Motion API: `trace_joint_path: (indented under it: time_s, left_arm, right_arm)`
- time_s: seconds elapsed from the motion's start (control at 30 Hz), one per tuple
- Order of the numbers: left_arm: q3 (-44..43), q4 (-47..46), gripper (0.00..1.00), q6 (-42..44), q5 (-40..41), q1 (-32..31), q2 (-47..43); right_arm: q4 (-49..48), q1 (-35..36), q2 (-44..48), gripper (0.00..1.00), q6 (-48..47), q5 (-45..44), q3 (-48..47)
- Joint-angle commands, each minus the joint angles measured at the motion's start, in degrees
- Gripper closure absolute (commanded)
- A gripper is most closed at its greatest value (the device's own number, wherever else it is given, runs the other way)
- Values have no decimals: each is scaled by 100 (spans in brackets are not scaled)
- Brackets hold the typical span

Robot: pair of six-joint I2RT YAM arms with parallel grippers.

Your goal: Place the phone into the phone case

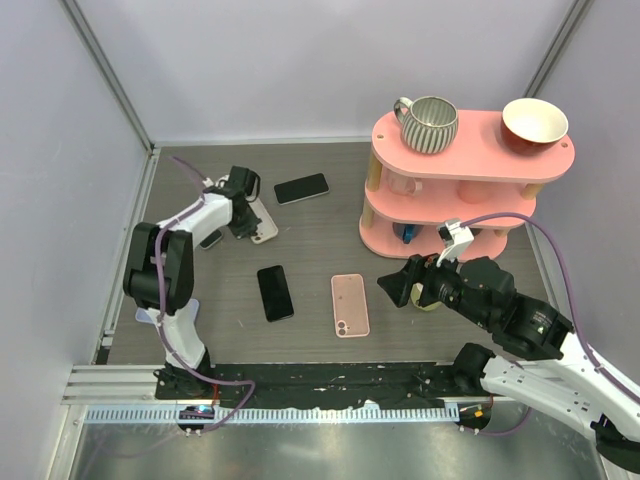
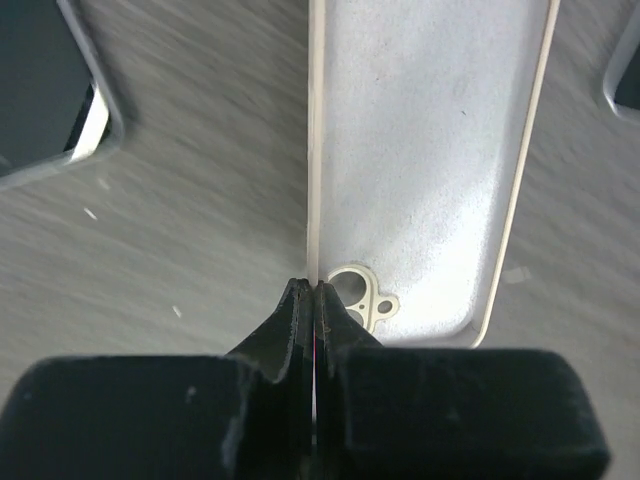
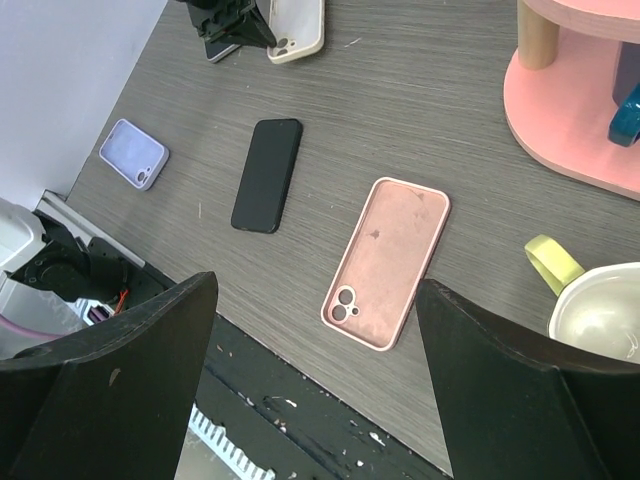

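- The left gripper is closed. Its jaws are pinched on the thin side wall of the cream phone case, just beside the camera cutout.
- The cream phone case lies open side up toward the far-left corner of the table, under the left wrist. A device in a clear cover lies just beside it.
- The right gripper is held wide open with nothing in it, over the near-right part of the table and near the pink shelf.
- A black phone lies flat near the near edge, left of centre and well apart from the gripped case. A second dark phone lies toward the far edge. Which of the two is meant cannot be told.
- A pink case lies just beside the black phone, apparently open side up.
- The step in hand is judged to be securing the case. No phone has yet been seated in it.
- For the next move, the left gripper would need to bring the cream case toward the near middle of the table and let go. After that, a phone would need to be picked up and its camera end matched to the cutout. It would then be pressed in one corner first while the case is steadied.
- The cream case shows a matt, faintly speckled interior, rounded corners and a thin raised lip, and is probably flexible.
- The black phone is a flat, matt slab with rounded corners, and the table is grey with a wood grain.
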State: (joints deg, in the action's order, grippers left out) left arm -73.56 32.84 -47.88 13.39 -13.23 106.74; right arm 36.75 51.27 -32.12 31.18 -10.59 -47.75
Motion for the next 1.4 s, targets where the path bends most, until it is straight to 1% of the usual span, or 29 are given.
trace_joint_path:
  time_s: [0.0,0.1,0.13,0.3,0.33,0.53,0.63,0.73,0.77,0.87,0.9,0.93,0.97,1.0,1.03,1.07,1.1,1.13,1.17,1.2,1.27,1.3,1.37]
  left_arm:
    - [254,-155,100,279,-29,-671,-706]
    - [482,-242,100,253,-248,-1066,-979]
    - [622,-278,100,235,-466,-1215,-1040]
    - [1132,-602,100,-46,-811,-1673,-1419]
    - [1290,-656,100,-133,-985,-1795,-1445]
    - [1826,-770,100,-398,-1145,-2112,-1586]
    - [1968,-814,95,-415,-1172,-2183,-1708]
    - [2003,-753,77,-380,-1233,-2183,-1849]
    - [1986,-631,60,-380,-1225,-2183,-1884]
    - [1837,-271,29,-372,-1032,-2175,-2051]
    - [1662,-139,26,-328,-918,-2183,-2104]
    - [1539,28,25,-223,-499,-2157,-2148]
    - [1390,430,22,-196,-278,-2114,-2192]
    - [1066,634,21,-178,-32,-2035,-2175]
    - [906,819,21,-187,293,-1773,-2157]
    - [731,1203,20,-230,435,-1588,-2053]
    - [407,1372,18,-231,480,-1186,-1991]
    - [282,1487,16,-144,515,-981,-1929]
    - [176,1575,9,-108,542,-797,-1859]
    - [19,1611,1,-90,577,-447,-1832]
    - [-79,1498,0,67,647,-128,-1797]
    - [-219,1489,0,112,691,186,-1692]
    - [-386,1471,0,260,666,496,-1534]
  right_arm:
    - [-116,24,21,14,-15,-180,-130]
    - [-89,24,21,14,-24,-198,-112]
    - [-98,24,21,14,-24,-207,-121]
    - [-54,24,39,14,-7,-268,-103]
    - [-37,24,39,14,-7,-286,-103]
    - [7,24,100,14,28,-391,-86]
    - [-28,15,136,14,55,-400,-33]
    - [-28,24,127,14,90,-391,-15]
    - [-28,24,127,14,99,-383,-15]
    - [-19,24,144,14,99,-374,-24]
    - [-10,24,162,14,90,-391,-33]
    - [7,24,179,14,90,-409,-33]
    - [16,24,214,14,99,-418,-33]
    - [16,15,241,14,108,-426,-24]
    - [42,24,259,14,99,-435,-15]
    - [43,15,294,14,99,-435,2]
    - [51,15,320,14,99,-435,11]
    - [60,24,329,14,99,-426,20]
    - [69,24,355,14,108,-426,20]
    - [78,24,355,14,90,-426,11]
    - [95,24,373,14,82,-426,-7]
    - [87,24,390,14,81,-418,-15]
    - [104,24,417,14,73,-418,-42]
